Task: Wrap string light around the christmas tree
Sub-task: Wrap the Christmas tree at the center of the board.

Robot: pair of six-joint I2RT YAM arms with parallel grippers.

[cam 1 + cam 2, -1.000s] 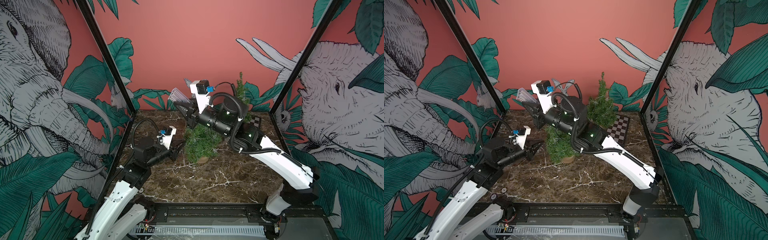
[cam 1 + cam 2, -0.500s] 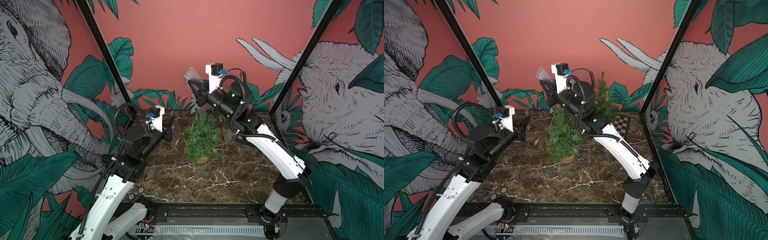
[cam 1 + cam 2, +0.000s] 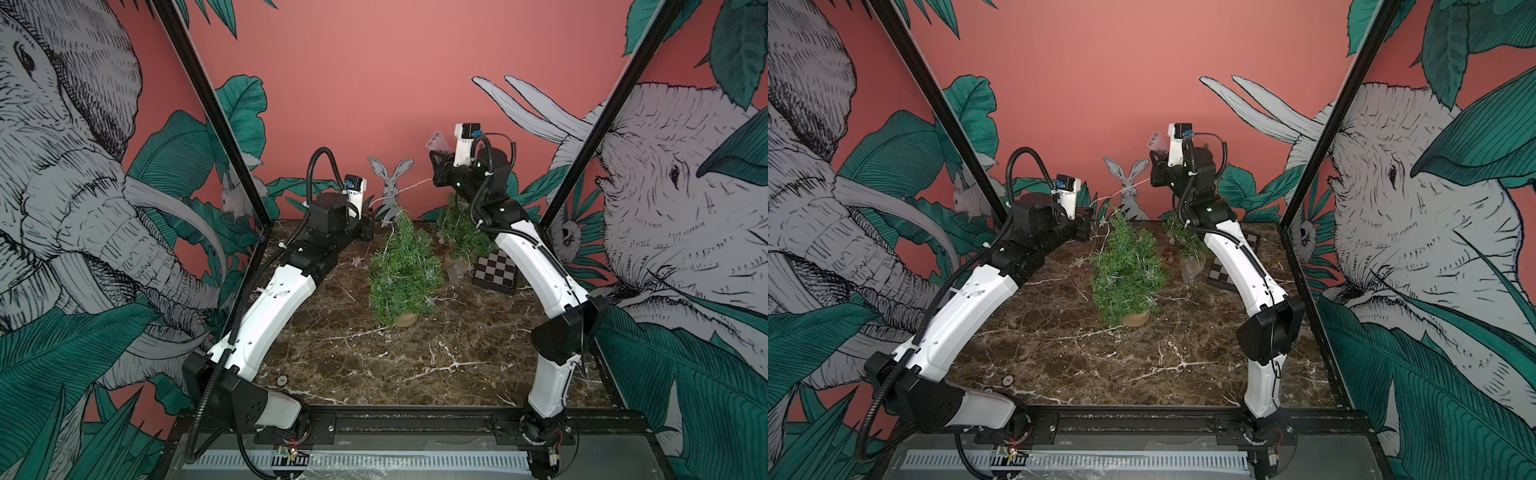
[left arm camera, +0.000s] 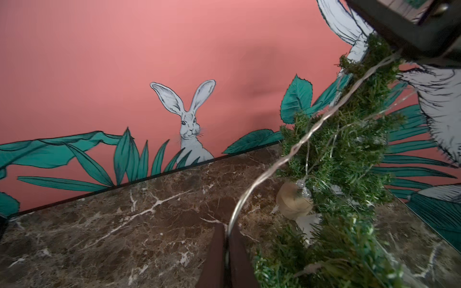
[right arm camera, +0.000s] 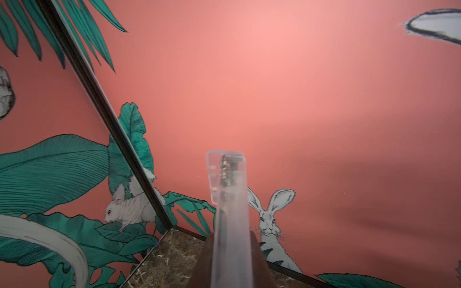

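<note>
My two arms start at the near edge of the brown marble table [image 3: 332, 353] and reach toward the pink back wall [image 3: 353, 83].

In the middle of the table stands the little green christmas tree [image 3: 401, 272]. It leans a bit. Thin silver string light [image 4: 294, 147] already hangs on its branches, with small stars [image 3: 1152, 300] on it.

My left gripper [image 4: 226, 239] is up beside the top of the tree, on the left side. Its jaws are pinched tight on the string light. From there the wire runs up through the air, over the tree top, to my right gripper [image 3: 436, 160].

My right gripper is high up near the back wall. Its jaws are squeezed on the clear plastic battery box [image 5: 225, 179] at the end of the string light. The box sticks out past my fingers.

Farther back sits a second small tree [image 3: 459, 226] under my right arm. Beside it lies a checkered board [image 3: 496, 274]. A clear cup [image 3: 455, 272] sits between the two trees.

On the back wall is a painted rabbit [image 3: 390, 183].
</note>
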